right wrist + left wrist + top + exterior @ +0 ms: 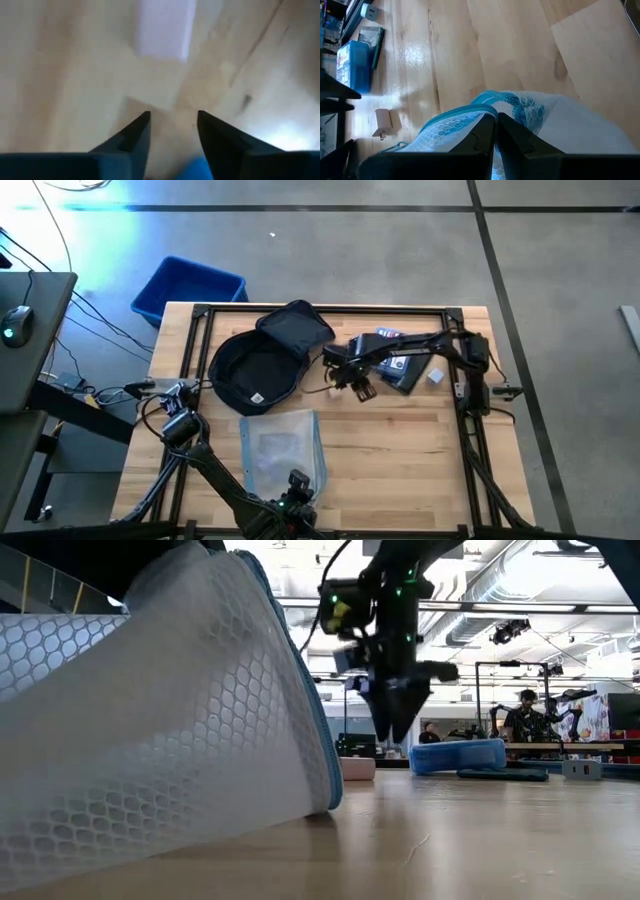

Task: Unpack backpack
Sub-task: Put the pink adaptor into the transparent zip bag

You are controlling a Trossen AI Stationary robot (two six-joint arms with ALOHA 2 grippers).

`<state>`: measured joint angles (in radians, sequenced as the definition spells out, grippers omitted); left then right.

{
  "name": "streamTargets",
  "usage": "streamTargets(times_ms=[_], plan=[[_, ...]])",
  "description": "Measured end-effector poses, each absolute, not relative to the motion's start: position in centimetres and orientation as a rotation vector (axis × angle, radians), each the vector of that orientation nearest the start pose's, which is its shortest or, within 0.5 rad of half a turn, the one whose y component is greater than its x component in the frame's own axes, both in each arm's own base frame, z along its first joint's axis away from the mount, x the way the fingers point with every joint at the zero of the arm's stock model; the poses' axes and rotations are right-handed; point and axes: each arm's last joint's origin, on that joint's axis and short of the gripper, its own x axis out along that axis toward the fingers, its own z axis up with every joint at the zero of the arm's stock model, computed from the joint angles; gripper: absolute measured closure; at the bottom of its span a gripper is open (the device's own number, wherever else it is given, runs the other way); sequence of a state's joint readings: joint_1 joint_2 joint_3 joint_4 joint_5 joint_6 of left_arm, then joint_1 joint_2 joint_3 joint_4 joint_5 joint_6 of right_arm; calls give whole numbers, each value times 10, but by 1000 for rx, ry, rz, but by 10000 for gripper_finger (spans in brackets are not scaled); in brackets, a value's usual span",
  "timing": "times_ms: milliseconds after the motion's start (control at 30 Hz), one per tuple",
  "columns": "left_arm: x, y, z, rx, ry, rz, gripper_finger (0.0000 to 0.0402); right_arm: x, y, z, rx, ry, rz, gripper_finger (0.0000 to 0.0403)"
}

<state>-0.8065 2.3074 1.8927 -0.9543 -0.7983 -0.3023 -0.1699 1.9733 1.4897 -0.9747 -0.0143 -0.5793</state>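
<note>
1. Navy fabric backpack lies unzipped at the far-left part of the wooden table, lid flap thrown back toward the far edge, black lining showing, small pale logo near its front rim.
2. Mesh pouch, pale w/ blue zip edge, lies in front of the backpack, near the table's front edge; in the low view it fills the left side.
3. Left gripper is at the pouch's front end, fingers pressed almost together, pinching the mesh at the blue edge.
4. Right gripper hangs above the table centre, just right of the backpack, pointing down. Fingers stand apart w/ a clear gap, nothing between them, only bare wood below.
5. Blue box and a dark flat item lie under the right arm, toward the far-right part; a small white plug lies apart from them on the wood.
6. Blue plastic bin stands on the floor beyond the far-left corner.
7. Low view: people in the room behind, far off.
</note>
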Motion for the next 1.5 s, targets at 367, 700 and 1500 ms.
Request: streamTargets(times_ms=[367, 700, 1500], plan=[[336, -319, 169, 693, 926, 133, 402, 403, -53, 170, -208, 1223, 352, 89], [336, -319, 169, 690, 928, 132, 402, 407, -55, 139, -174, 1329, 262, 83], [362, -283, 169, 521, 897, 380, 402, 369, -31, 157, -240, 1556, 82, 239]])
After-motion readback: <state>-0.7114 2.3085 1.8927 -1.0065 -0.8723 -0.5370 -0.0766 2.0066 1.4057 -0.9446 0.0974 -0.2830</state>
